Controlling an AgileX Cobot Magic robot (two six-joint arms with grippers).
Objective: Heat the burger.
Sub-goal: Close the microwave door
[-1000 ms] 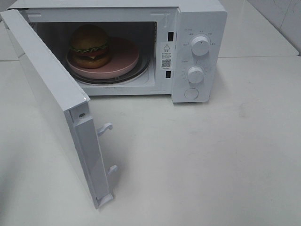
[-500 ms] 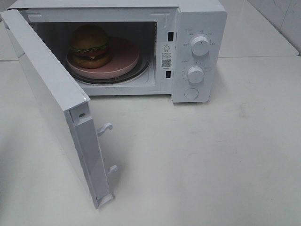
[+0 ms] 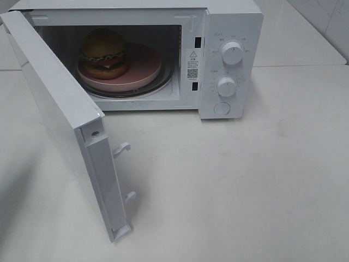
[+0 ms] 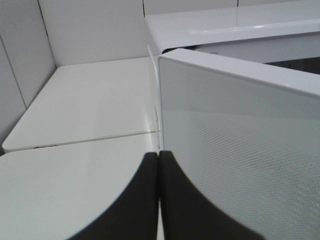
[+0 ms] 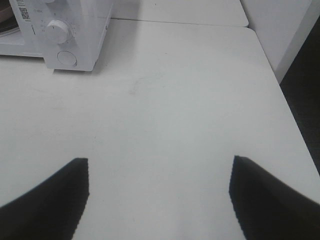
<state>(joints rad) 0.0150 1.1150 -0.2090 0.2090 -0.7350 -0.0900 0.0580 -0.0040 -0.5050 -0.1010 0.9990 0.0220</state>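
The burger [image 3: 103, 52] is sitting on a pink plate [image 3: 144, 68] inside the white microwave [image 3: 232, 22], in the upper left of the high view's frame. The door [image 3: 60, 103] is standing open, reaching toward the lower left. The left fingers [image 4: 135, 205] are pressing together just beside the door's outer face, holding nothing. The right fingers [image 5: 45, 195] are standing wide apart above the worktop [image 5: 165, 115], gripping nothing.
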